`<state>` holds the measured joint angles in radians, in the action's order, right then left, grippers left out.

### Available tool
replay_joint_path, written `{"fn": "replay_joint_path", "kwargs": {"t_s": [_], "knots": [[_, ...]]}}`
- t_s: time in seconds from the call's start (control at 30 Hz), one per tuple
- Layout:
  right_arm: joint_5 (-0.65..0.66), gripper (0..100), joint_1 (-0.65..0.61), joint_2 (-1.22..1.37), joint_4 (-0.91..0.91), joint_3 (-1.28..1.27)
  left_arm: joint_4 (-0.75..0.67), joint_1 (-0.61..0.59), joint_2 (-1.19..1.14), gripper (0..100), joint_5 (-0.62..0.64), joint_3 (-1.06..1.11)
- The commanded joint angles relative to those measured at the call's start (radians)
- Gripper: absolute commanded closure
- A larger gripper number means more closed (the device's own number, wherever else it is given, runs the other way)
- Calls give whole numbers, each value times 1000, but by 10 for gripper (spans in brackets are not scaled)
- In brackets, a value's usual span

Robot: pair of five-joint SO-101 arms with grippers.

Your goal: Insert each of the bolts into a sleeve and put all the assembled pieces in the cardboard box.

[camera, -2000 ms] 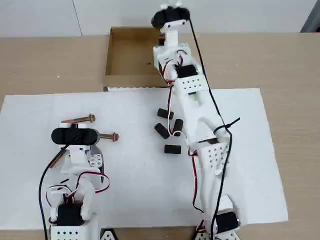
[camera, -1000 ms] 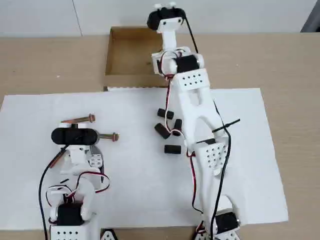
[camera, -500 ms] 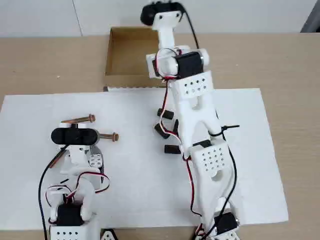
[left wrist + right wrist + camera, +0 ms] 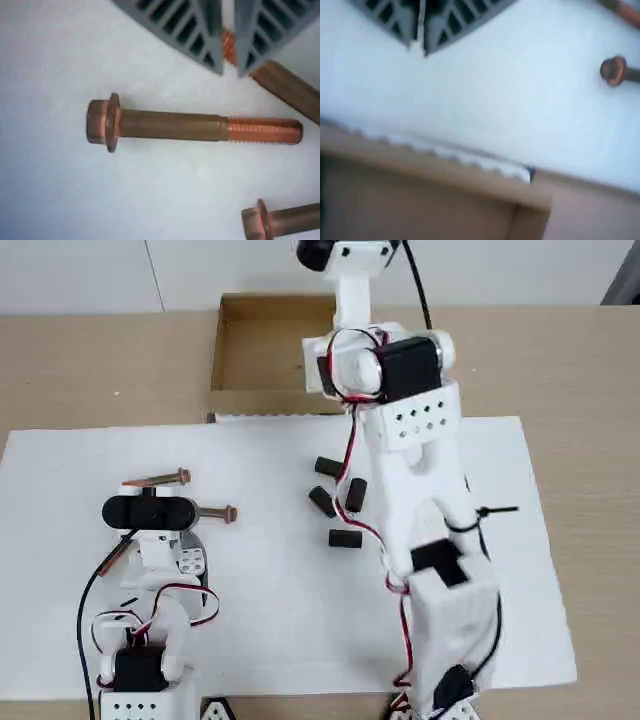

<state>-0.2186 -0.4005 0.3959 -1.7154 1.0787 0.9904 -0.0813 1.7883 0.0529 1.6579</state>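
Lower left, the left gripper (image 4: 230, 69) is empty above a copper-coloured metal bolt (image 4: 287, 89). Top centre, the right gripper (image 4: 418, 46) hangs clenched and empty near the brown cardboard box (image 4: 258, 345).

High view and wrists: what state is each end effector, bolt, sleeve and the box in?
Held bolt: none.
Left end effector: nearly shut, empty.
Right end effector: shut, empty.
Loose bolts: three, lying on paper, unsleeved.
Sleeves: four, loose on paper, no bolts in.
Cardboard box: open, visible floor bare.
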Motion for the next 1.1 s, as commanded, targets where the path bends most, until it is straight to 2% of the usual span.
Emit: {"fn": "replay_joint_path", "kwargs": {"t_s": [0.0, 0.2, 0.47, 0.8, 1.07], "knots": [[-60, 995, 2, -165, -12, -209, -23, -5, 11, 995, -5, -7], [-175, 995, 4, -249, -12, -453, -23, -5, 11, 995, -5, -7], [-262, 995, 2, -252, -5, -655, -23, -5, 11, 995, -5, -7], [-230, 993, 16, -240, 168, -910, -23, -5, 11, 995, -5, -7], [-212, 993, 18, -137, 200, -921, -25, -3, 11, 995, -5, -7]]}}
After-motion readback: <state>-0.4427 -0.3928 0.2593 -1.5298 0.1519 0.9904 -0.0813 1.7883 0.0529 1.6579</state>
